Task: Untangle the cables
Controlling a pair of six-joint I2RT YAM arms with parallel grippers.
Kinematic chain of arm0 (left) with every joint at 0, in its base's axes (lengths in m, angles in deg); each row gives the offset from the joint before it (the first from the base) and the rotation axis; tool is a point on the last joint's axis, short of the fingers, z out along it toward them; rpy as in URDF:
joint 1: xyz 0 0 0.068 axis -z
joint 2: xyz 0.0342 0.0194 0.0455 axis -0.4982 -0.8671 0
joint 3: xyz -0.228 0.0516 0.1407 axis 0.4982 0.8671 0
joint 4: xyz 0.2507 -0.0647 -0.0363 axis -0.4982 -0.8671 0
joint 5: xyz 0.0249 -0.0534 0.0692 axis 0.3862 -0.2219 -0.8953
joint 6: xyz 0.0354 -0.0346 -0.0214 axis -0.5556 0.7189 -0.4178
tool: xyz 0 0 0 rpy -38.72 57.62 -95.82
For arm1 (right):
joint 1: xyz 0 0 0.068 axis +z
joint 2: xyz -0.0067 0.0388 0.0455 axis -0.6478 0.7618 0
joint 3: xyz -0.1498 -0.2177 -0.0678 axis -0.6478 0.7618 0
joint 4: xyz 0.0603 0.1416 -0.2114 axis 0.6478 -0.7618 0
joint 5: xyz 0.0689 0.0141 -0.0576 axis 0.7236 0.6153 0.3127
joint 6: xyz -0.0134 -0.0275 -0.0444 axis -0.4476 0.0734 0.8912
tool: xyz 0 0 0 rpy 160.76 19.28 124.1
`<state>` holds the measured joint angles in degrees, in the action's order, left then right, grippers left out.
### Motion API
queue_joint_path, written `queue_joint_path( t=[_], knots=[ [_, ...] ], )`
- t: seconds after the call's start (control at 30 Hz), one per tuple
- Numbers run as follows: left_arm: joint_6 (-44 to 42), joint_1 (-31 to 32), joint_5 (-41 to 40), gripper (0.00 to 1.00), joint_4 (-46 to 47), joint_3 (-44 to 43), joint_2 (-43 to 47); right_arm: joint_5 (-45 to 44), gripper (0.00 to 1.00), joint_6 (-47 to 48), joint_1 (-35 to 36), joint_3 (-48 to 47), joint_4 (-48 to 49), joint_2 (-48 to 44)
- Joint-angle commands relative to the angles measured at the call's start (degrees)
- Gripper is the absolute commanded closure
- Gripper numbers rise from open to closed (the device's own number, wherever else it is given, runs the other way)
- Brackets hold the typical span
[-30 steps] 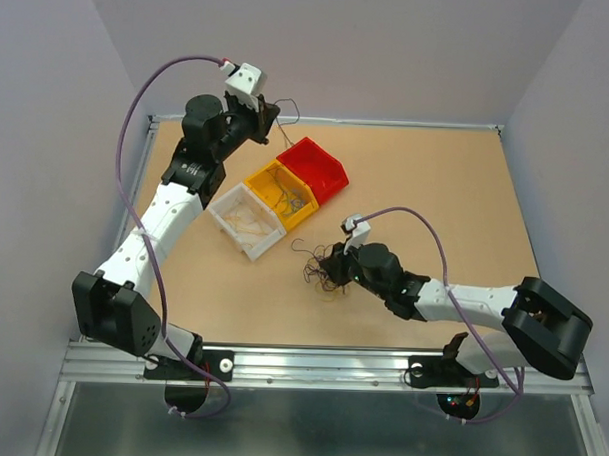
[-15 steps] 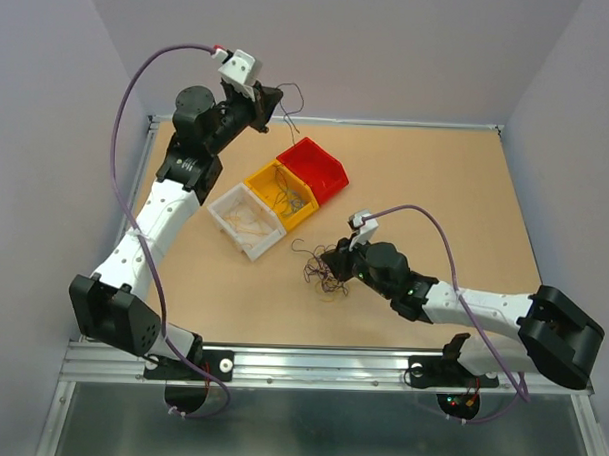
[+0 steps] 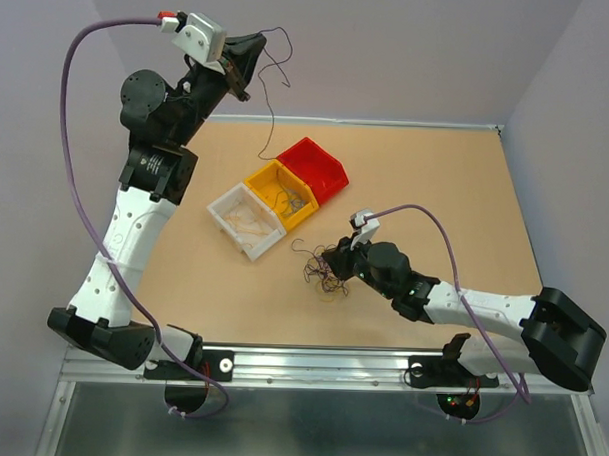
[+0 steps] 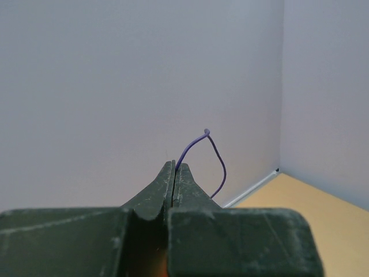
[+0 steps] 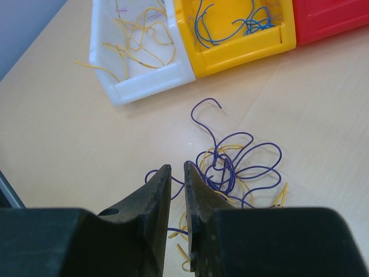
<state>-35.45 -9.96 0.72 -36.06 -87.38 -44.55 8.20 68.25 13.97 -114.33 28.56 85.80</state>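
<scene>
Left gripper point(image 3: 253, 46), raised high in the upper left of the top view above the table's far edge, has its jaws pressed together on a single purple wire point(image 3: 271, 122). In the left wrist view the gripper point(image 4: 174, 170) shows no gap between the fingers, and the wire point(image 4: 216, 156) rises from the tips, arches over and drops to the right. In the top view the strand curls above the gripper and hangs down in a thin line toward the red bin point(image 3: 314, 168). Whether its lower end touches the bin or the table point(image 3: 436, 193) cannot be told.

Right gripper point(image 3: 333, 259) sits low at centre frame, at the right edge of the cable clump point(image 3: 318, 271). In the right wrist view its jaws point(image 5: 177, 173) stand a narrow slit apart, with purple and yellowish strands seen between them. The clump point(image 5: 230, 167) lies just beyond and right of the tips: purple loops over a few yellowish strands, one purple end curling up toward the bins.

Three bins stand in a diagonal row touching one another, upper left of the clump:
- The white bin point(image 5: 144, 75) holds yellowish wires.
- The yellow bin point(image 5: 230, 46) holds blue wires.
- The contents of the red bin point(image 5: 328, 17) are not visible.
</scene>
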Motion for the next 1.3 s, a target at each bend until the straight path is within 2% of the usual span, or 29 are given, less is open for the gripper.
queue_joint_path(
  t=[0.0,0.13,0.2,0.37,0.57,0.67,0.93,1.07,1.27],
  knots=[
    [-0.72,0.47,-0.16,1.00,5.23,-1.61,-0.68,-1.41,0.78,-0.43,-0.12,0.98,2.57,-0.78],
    [-2.82,1.52,-1.47,1.00,9.45,-1.86,-3.22,-1.50,0.78,-0.43,-0.12,1.07,2.49,-1.13],
    [-2.83,1.96,-3.41,1.00,9.55,-4.50,-6.11,-1.42,0.78,-0.61,-0.12,1.24,2.57,-1.30],
    [-0.72,2.57,-1.84,1.00,8.85,-9.85,-12.53,-2.03,0.78,-0.52,-0.12,1.51,2.49,-2.18],
    [-2.64,3.28,-3.14,1.00,1.04,-19.68,-23.69,-3.08,0.78,-0.69,-0.12,2.91,2.48,-5.43],
    [-3.70,3.28,-5.16,1.00,-0.82,-20.85,-27.13,-3.61,0.78,-0.78,-0.12,3.44,2.40,-7.53],
    [-7.04,3.28,-4.21,1.00,1.81,-7.51,-26.96,-4.93,0.77,-0.96,-0.12,5.46,2.13,-12.73],
    [-8.10,3.28,-2.80,1.00,6.90,1.80,-25.38,-5.98,0.77,-1.14,-0.12,6.43,2.05,-15.28],
    [-8.19,3.19,-6.74,1.00,10.51,4.90,-22.75,-7.13,0.77,-0.96,-0.12,7.13,1.69,-17.74]
  ],
)
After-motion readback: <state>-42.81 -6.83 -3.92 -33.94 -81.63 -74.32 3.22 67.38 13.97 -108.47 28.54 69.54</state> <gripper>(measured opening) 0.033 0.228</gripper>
